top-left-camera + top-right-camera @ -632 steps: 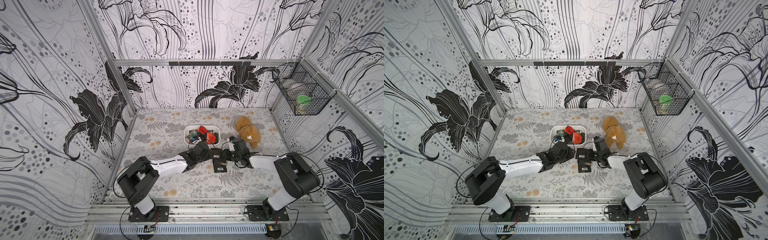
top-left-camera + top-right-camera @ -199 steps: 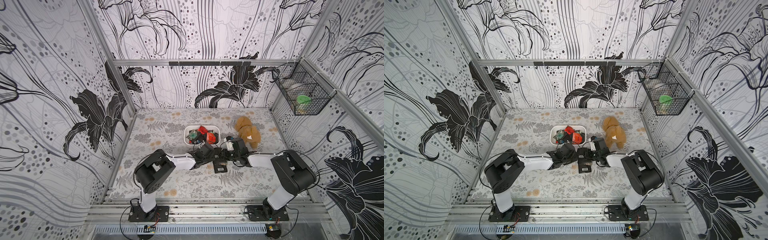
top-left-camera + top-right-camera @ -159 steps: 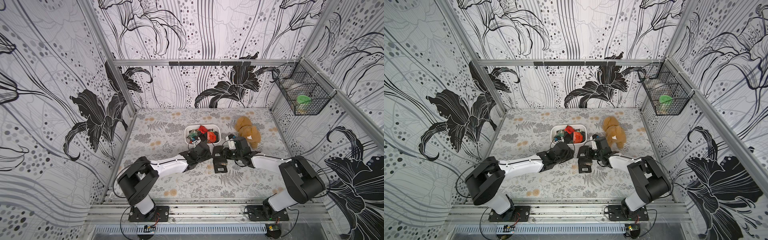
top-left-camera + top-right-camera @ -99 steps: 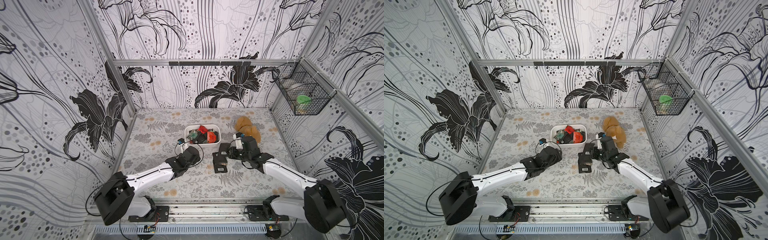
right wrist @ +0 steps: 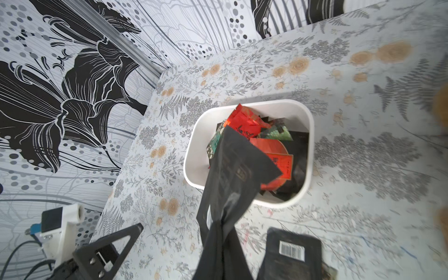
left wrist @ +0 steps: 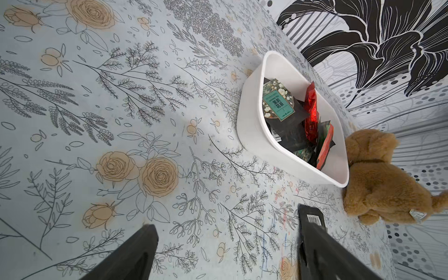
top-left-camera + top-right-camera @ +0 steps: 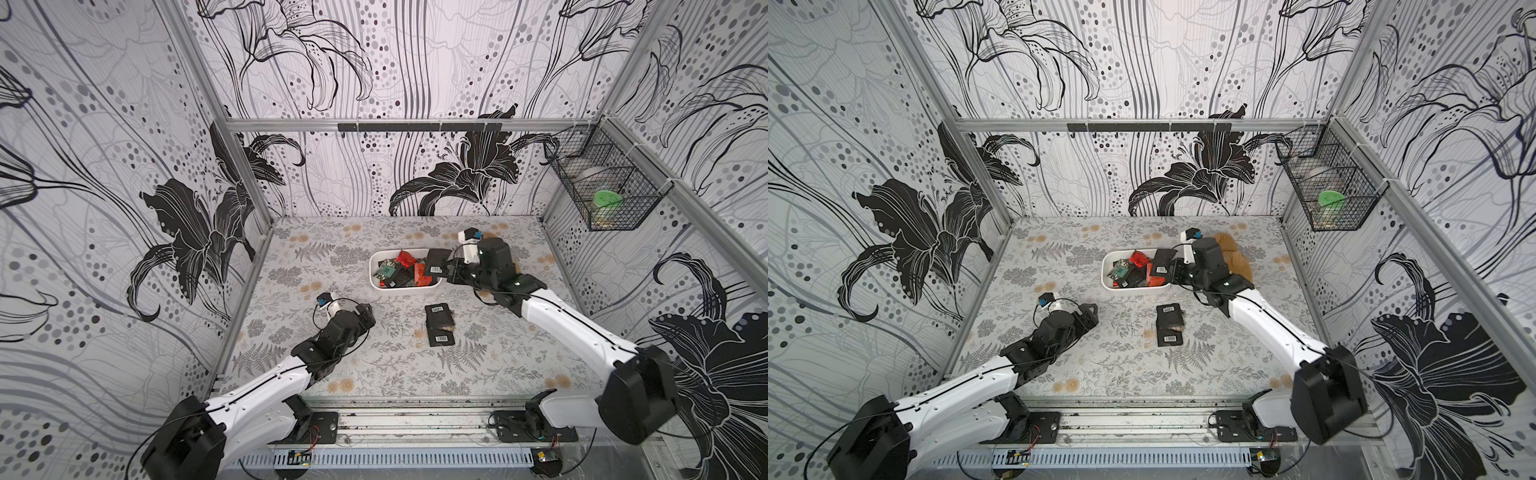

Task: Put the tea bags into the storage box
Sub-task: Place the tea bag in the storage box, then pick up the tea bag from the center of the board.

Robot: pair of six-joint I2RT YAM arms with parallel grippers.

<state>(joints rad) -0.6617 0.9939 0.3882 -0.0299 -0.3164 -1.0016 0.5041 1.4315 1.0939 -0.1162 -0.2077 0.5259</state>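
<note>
right gripper (image 7: 448, 272) is pinching a black tea sachet (image 5: 236, 174) by one short edge, jaws clamped flat on the foil. the rest of the sachet is sticking out ahead of the fingertips. in the right wrist view its free end is hanging over the near wall of the storage box (image 5: 194, 155). judgement: the edge grip is leaving the free end clear to drop in without the fingers entering the tub.

the box is lying just ahead of and below this gripper. it is holding a loose heap of tea bags (image 6: 278, 106): black, green-labelled, and a shiny red one (image 5: 242, 120).

right arm is reaching long across the mat (image 7: 395, 374), forearm stretched out, wrist tipping down toward the box. a tan plush toy (image 7: 1235, 259) is sitting just behind that wrist, close against the box end.

left gripper (image 7: 1090, 312) is standing wide open, nothing between its fingers (image 6: 135, 252), hovering low over bare mat. the box is lying well ahead of it. left arm is lying low, elbow bent, wrist pointing toward the box.

barcode sachets (image 7: 439, 326) are lying overlapped on the mat between the two grippers, near one left finger. there are at least two; a third may be sandwiched between them, cannot tell. judgement: these are waiting their turn, and the open left gripper is looking ready for them.
</note>
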